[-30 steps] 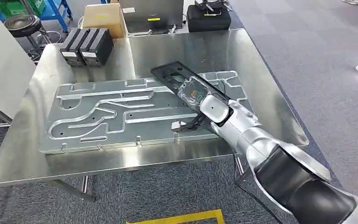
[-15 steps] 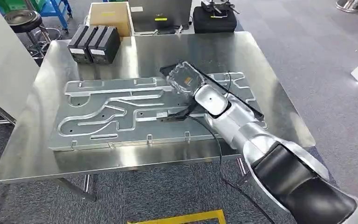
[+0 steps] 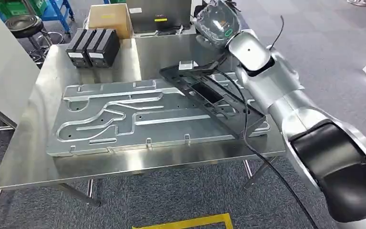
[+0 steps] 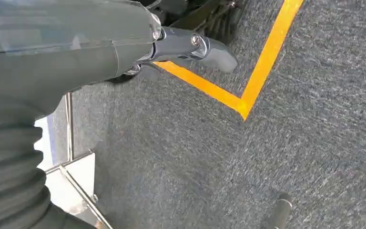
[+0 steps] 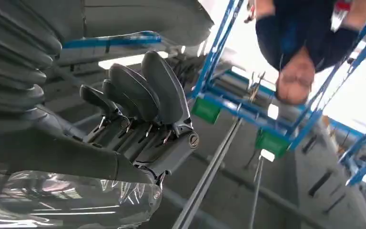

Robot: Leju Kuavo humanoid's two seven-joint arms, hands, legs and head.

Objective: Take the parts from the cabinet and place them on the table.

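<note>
A long black frame part (image 3: pixel 205 95) lies slantwise on the right end of a large machined aluminium plate (image 3: pixel 114 119), which rests on the steel table (image 3: pixel 24 162). My right hand (image 3: pixel 214 19), wrapped in clear film, is raised high above the table's far edge, well apart from the part. In the right wrist view its fingers (image 5: pixel 138 86) are bent but apart from the thumb, with nothing between them. My left hand (image 4: pixel 124 47) hangs over the grey carpet with its thumb (image 4: pixel 209 47) stretched out and nothing in it.
Two black boxes (image 3: pixel 93 46) stand at the table's far left, with a cardboard box (image 3: pixel 107 19) behind them. A white cabinet (image 3: pixel 0 67) and a stool (image 3: pixel 24 24) stand to the left. A black cable (image 3: pixel 248 138) hangs from my right arm. A person (image 5: pixel 305 38) stands near blue racks.
My right arm has risen from the black frame part toward the table's far edge. The part stays lying on the plate. The camera has shifted slightly.
</note>
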